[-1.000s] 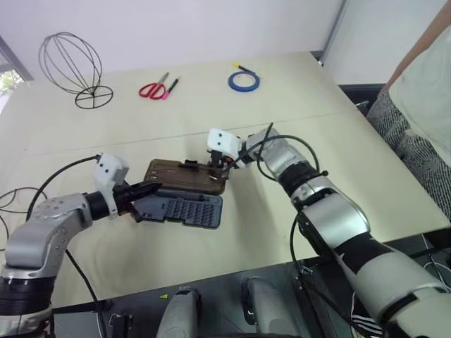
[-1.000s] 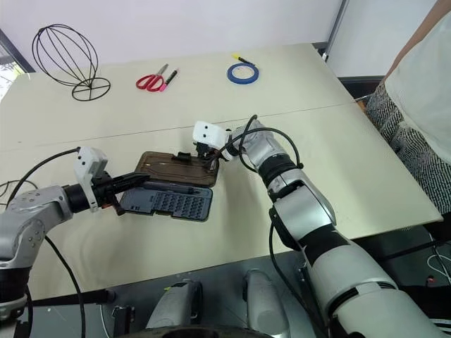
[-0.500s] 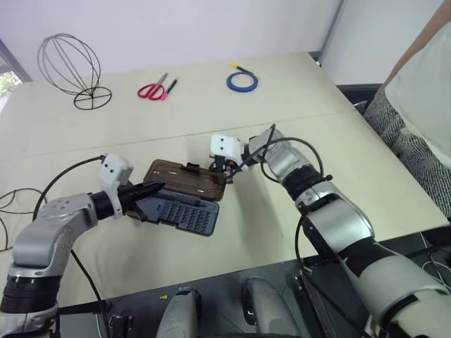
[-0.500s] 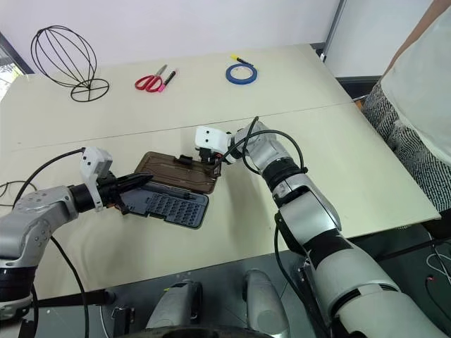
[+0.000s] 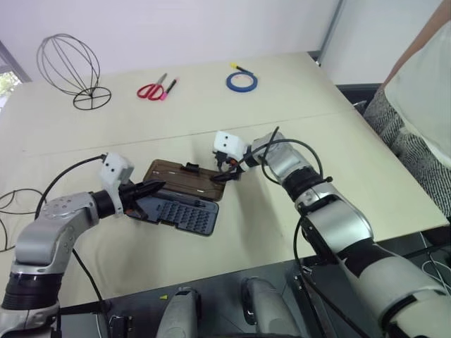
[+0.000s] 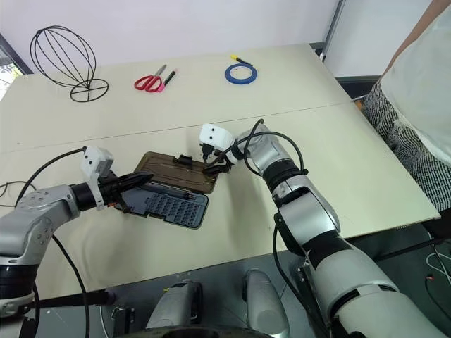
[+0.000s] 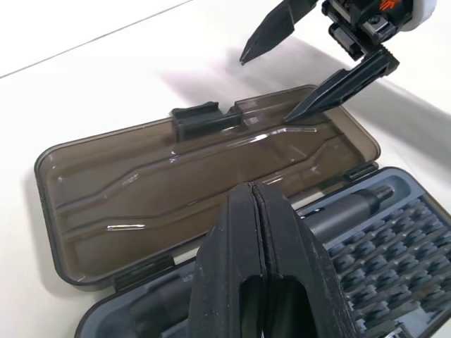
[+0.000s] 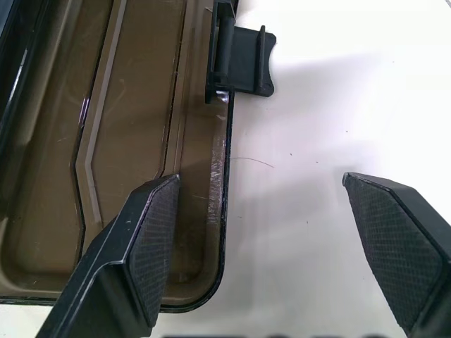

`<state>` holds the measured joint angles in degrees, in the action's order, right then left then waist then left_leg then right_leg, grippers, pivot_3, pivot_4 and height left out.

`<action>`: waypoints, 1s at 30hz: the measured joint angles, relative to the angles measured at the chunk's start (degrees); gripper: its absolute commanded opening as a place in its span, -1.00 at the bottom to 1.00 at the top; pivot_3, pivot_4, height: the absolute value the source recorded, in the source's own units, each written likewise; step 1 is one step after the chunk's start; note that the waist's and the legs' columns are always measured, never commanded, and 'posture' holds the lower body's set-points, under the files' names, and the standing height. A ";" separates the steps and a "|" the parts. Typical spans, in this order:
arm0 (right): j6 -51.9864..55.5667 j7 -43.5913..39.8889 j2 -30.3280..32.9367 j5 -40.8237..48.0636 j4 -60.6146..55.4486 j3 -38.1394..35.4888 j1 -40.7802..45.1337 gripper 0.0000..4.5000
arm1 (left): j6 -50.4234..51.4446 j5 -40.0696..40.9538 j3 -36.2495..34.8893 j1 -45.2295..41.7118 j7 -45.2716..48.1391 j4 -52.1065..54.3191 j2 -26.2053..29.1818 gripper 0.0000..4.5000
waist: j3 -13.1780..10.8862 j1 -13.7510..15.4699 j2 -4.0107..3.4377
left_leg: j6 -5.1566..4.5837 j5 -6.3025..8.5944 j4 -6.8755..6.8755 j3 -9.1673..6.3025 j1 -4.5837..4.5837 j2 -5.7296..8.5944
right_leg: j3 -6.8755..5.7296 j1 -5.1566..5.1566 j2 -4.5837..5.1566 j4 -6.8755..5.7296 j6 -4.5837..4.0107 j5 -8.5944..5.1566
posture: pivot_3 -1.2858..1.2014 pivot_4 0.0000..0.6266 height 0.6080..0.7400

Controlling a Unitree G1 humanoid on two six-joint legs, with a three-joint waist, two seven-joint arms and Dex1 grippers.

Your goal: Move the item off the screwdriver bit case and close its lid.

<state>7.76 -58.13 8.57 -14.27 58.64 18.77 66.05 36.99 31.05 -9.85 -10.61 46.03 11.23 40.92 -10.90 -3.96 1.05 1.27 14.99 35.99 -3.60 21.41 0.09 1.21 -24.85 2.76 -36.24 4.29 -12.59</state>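
Your right hand is spread over the lid, one finger inside its outer edge. Hook that edge and swing it over the screwdriver bit case; keep your left hand pressed together, steadying the case.

I see my right gripper spread over the far corner of the smoky brown translucent lid, one finger above its inside, the other over bare beige table. My left gripper, pinched together, crowds the open dark grey bit case. The dark wire head-shaped frame, red scissors and blue tape ring stand well beyond both
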 measured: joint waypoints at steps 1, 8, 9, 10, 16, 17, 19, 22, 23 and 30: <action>-0.01 -0.05 0.00 0.01 0.00 0.00 -0.03 0.47 | -0.08 -0.16 0.04 -0.19 0.00 -0.13 0.00 -1.00 | 0.00 0.01 0.00 | 0.00 0.00 0.00 0.00 0.00 0.00 | 0.00 0.00 0.00 0.00 0.00 0.00 | 0.03 -0.52 1.00; -0.93 -1.53 -0.62 0.02 -0.05 0.65 -0.56 -0.98 | -0.39 -1.11 0.05 -1.06 -0.02 -1.59 -0.02 -1.00 | 0.01 0.05 0.00 | 0.00 0.00 0.02 0.00 -0.01 0.00 | 0.00 0.02 0.00 0.00 0.00 0.00 | 0.03 -0.52 1.00; -1.00 -1.15 -0.70 0.02 -0.12 0.60 -0.59 -0.98 | -0.43 -1.17 0.05 -1.06 -0.02 -1.61 -0.07 -1.00 | 0.01 0.05 0.00 | 0.00 0.00 0.04 -0.01 -0.01 0.00 | 0.00 0.03 0.00 0.00 0.00 0.00 | 0.03 -0.52 1.00; -1.13 -1.18 -0.60 -0.04 -0.12 0.64 -0.61 -0.98 | -0.48 -1.25 0.05 -1.06 -0.02 -1.61 -0.09 -1.00 | 0.01 0.06 0.00 | 0.00 0.00 0.04 0.00 -0.01 0.00 | 0.00 0.03 0.01 0.00 0.00 0.00 | 0.03 -0.52 1.00; -2.36 -1.44 -0.42 -0.20 -0.43 0.85 -0.89 -0.98 | -0.71 -1.70 0.03 -1.05 -0.04 -1.60 -0.10 -1.00 | 0.01 0.06 0.00 | 0.00 0.00 0.03 -0.01 -0.01 0.00 | -0.01 0.04 0.00 0.00 0.00 0.00 | 0.03 -0.52 1.00; -2.96 -1.49 -0.22 -0.25 -0.77 1.10 -1.11 -0.98 | -0.90 -1.70 0.01 -1.04 -0.04 -1.60 -0.10 -1.00 | 0.01 0.06 0.00 | 0.00 0.00 0.02 -0.01 -0.01 0.00 | -0.01 0.03 0.00 0.00 0.00 0.00 | 0.03 -0.52 1.00; -4.12 -1.52 0.07 -0.33 -1.36 1.33 -1.60 -0.98 | -1.04 -1.71 -0.05 -1.04 -0.05 -1.60 -0.09 -1.00 | 0.01 0.06 0.00 | 0.00 0.00 0.01 0.00 0.00 0.00 | -0.01 0.03 0.01 0.01 0.00 0.00 | 0.03 -0.52 1.00; -7.68 -1.21 0.97 -0.90 -2.83 2.09 -2.84 -0.98 | -1.08 -1.70 -0.14 -1.04 -0.22 -1.62 -0.10 -1.00 | 0.01 0.08 -0.01 | 0.00 0.00 0.01 0.00 0.02 0.00 | -0.01 0.03 0.02 0.02 0.01 0.00 | 0.03 -0.52 1.00; -9.88 -0.85 1.48 -1.24 -3.42 2.55 -3.39 -0.98 | -1.08 -1.67 -0.32 -1.07 -0.42 -1.71 -0.17 -1.00 | 0.01 0.08 -0.01 | 0.00 0.00 0.01 0.00 0.03 0.00 | -0.01 0.02 0.02 0.03 0.01 0.00 | 0.03 -0.52 1.00; -21.22 0.10 3.73 -1.77 -8.78 4.05 -6.72 -0.98 | 0.43 0.66 -3.30 -4.82 -3.56 -3.48 -2.26 -1.00 | 0.00 0.17 -0.01 | 0.01 0.00 0.03 0.00 0.06 0.01 | -0.02 0.00 0.03 0.02 0.02 0.01 | 0.03 -0.52 1.00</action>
<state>-13.46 -58.02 12.31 -16.04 49.86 22.82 59.34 37.42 31.70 -13.15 -15.43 42.47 7.75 38.66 -10.89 -3.79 1.05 1.27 14.99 36.03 -3.60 21.47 0.10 1.19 -24.85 2.79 -36.22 4.31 -12.58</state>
